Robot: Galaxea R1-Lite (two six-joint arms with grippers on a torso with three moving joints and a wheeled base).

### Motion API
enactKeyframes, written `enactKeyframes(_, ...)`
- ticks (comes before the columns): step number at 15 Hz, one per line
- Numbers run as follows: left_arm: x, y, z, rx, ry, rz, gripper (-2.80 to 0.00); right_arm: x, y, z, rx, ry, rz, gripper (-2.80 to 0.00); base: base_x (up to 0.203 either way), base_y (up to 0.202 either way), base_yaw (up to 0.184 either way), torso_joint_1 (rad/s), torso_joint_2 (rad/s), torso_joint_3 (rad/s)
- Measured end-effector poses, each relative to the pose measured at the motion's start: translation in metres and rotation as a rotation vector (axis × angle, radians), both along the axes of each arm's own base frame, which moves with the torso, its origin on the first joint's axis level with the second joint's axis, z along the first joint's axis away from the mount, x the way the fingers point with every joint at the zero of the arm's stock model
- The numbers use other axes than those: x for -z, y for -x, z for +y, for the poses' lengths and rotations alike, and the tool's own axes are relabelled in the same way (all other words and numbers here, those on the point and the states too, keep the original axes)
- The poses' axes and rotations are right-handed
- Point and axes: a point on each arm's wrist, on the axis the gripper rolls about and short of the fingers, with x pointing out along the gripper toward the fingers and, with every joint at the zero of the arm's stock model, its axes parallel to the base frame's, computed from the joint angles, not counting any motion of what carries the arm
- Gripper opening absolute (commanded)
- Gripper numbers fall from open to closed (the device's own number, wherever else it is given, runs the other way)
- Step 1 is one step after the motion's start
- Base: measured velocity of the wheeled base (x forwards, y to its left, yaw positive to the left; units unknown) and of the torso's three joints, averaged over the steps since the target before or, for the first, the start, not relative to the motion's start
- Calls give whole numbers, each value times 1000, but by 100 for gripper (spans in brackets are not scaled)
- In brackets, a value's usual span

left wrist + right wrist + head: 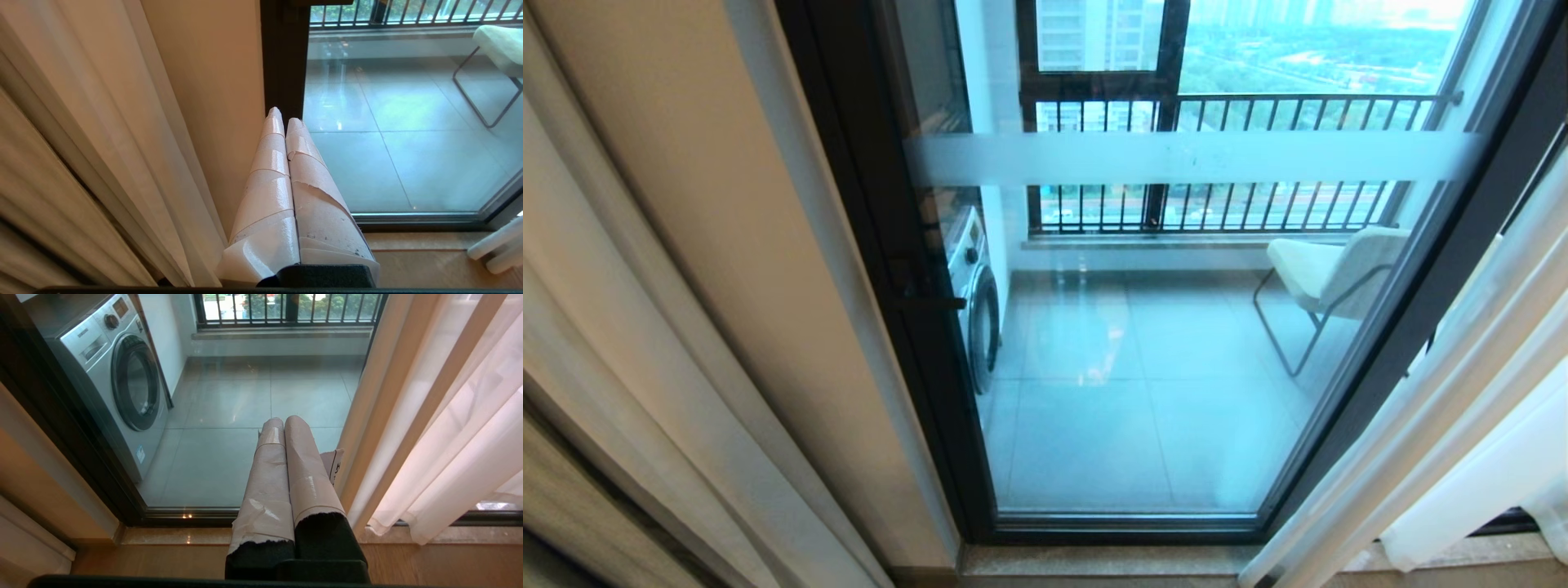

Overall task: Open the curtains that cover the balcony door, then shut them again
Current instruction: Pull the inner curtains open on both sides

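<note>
The curtains (1462,392) hang drawn aside at both edges, leaving the balcony door (1176,327) glass uncovered; the left gripper (284,116) and right gripper (284,421) hold nothing, jaws pressed together

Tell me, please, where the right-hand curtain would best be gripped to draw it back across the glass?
Probably the inner edge of the right-hand curtain, the fold nearest the glass of the balcony door. The right gripper could come at it from the glass side. That edge hangs free as a thick vertical fold, so jaws set level could close across it. Both that gripper and the left gripper are shut and hold nothing.
</note>
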Motion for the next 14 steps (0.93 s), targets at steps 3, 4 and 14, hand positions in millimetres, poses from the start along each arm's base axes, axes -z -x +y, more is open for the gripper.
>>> enactKeyframes(3, 0, 0, 0, -1, 0, 0, -280, 0, 0, 0, -1, 0, 0, -280, 3, -135, 5, 2, 1, 0)
enactKeyframes(4, 0, 0, 0, -1, 0, -1, -280, 0, 0, 0, -1, 0, 0, -280, 0, -196, 0, 6, 12, 2)
enactKeyframes(14, 0, 0, 0, -7, 11, 0, -280, 0, 0, 0, -1, 0, 0, -280, 0, -190, 0, 2, 1, 5)
